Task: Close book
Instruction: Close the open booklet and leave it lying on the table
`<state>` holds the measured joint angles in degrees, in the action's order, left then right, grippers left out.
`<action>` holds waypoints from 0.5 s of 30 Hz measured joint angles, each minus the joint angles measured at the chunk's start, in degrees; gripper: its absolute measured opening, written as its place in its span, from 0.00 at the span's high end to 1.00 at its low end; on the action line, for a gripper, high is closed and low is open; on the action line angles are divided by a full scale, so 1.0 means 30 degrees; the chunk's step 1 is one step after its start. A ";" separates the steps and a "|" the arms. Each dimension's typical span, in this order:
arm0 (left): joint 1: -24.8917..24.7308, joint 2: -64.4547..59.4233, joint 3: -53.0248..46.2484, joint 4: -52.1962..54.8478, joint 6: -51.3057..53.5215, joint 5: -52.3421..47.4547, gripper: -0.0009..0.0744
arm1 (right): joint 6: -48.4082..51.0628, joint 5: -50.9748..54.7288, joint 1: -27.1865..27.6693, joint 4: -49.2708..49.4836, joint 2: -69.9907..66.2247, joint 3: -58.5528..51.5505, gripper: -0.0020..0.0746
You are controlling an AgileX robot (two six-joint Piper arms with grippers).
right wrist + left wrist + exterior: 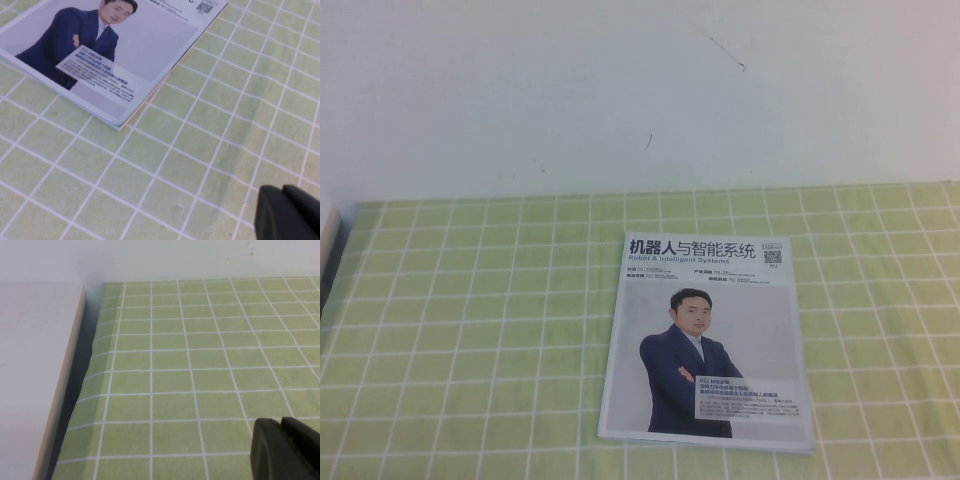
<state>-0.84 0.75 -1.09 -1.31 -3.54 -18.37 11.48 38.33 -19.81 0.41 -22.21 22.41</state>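
Note:
A magazine (708, 345) lies closed and flat on the green checked cloth, right of centre, its cover showing a man in a dark blue suit under Chinese title text. The right wrist view shows the same magazine (107, 52) lying apart from my right gripper (282, 192), whose dark fingers are pressed together and hold nothing, above bare cloth. My left gripper (282, 422) is likewise shut and empty over the cloth near its left edge, far from the magazine. Neither gripper appears in the high view.
The green checked cloth (470, 330) covers the table up to a white back wall (620, 90). A white board edge (40, 380) stands along the cloth's left side, with a dark gap beside it.

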 joint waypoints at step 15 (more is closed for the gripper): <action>0.0044 0.0000 0.0045 0.0000 0.0000 -0.0035 0.99 | -0.0278 -0.8715 0.4902 -0.1317 0.4709 -0.6882 0.98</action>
<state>-0.71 0.75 -0.96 -1.31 -3.54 -18.47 10.64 12.19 -5.11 -3.54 -8.08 1.76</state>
